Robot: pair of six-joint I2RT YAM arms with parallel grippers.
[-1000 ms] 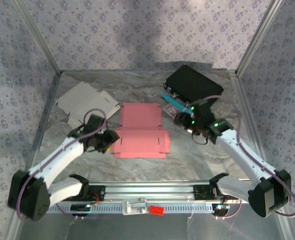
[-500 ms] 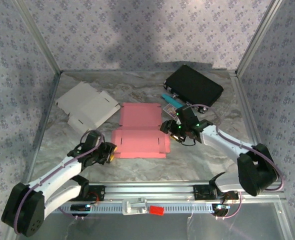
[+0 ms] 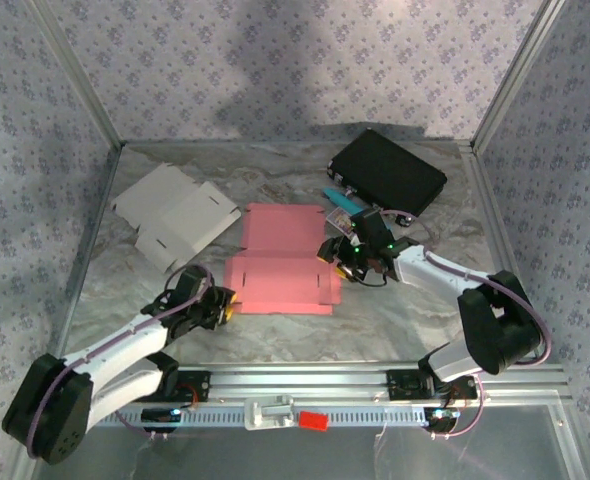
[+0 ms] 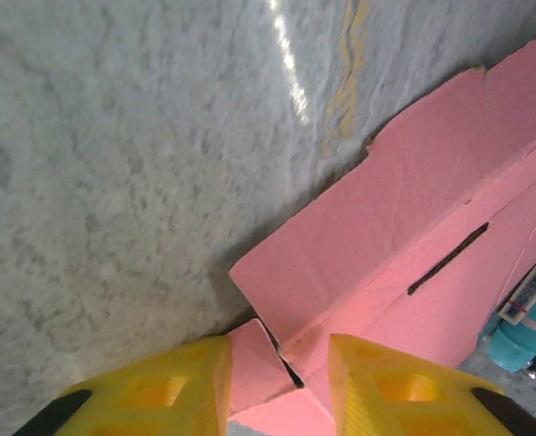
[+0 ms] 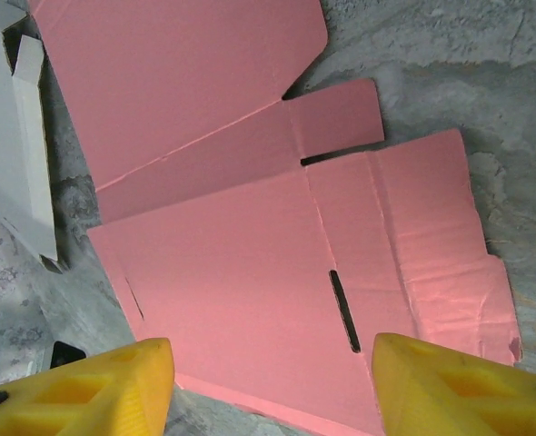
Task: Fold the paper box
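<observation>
L tool (image 4: 275,368) straddles pink box (image 4: 413,209) corner edge.

- White cardboard blank (image 3: 175,215): unfolded, lying flat at the far left of the table. One of its edges also appears at the left border of the right wrist view (image 5: 18,163).
- Black case (image 3: 388,170): rectangular, flat, at the far right, set at an angle to the back wall.
- Teal cylinder (image 3: 341,200): lies near the case's near-left corner. A separate picture card lies beside it in the left wrist view (image 4: 527,331).
- Table (image 3: 275,175): grey-veined, marble-look surface.
- Walls (image 3: 275,70): pale, with a small purple floral print.
- Aluminium rail (image 3: 305,380): runs along the near edge, with a red tag (image 3: 312,421) just in front of it.
</observation>
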